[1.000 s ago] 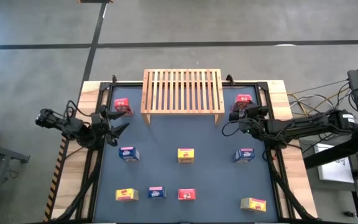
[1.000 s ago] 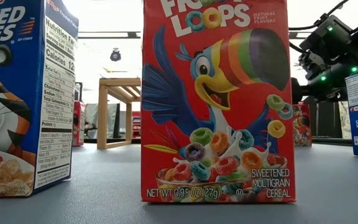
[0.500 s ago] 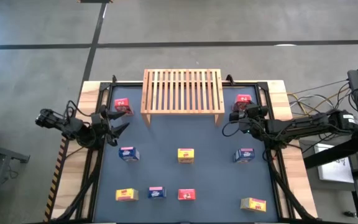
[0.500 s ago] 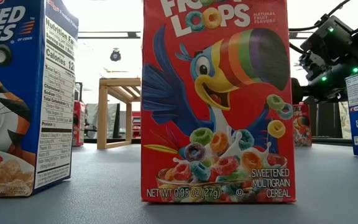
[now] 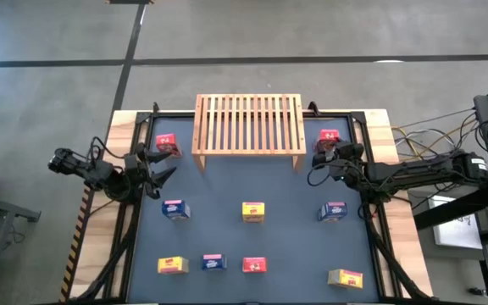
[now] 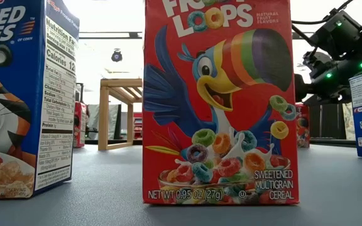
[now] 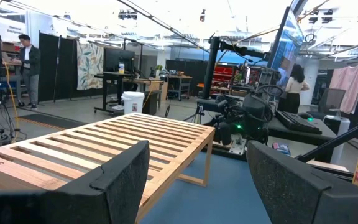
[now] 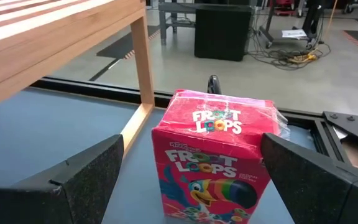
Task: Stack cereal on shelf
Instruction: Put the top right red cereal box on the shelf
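Right gripper (image 5: 319, 161) sits with its fingers spread wide and nothing between them, lined up on a red cereal box (image 8: 215, 160) standing upright just ahead of it, beside the leg of the wooden shelf (image 5: 248, 124). Over on the other side the left gripper (image 5: 163, 163) is parked partly open and empty too, another red box (image 5: 167, 144) just off its fingertips, the shelf ahead. Seven more boxes stand scattered on the dark table (image 5: 295, 254), well behind both grippers.

Both end effectors (image 5: 163, 169) (image 5: 318, 159) open
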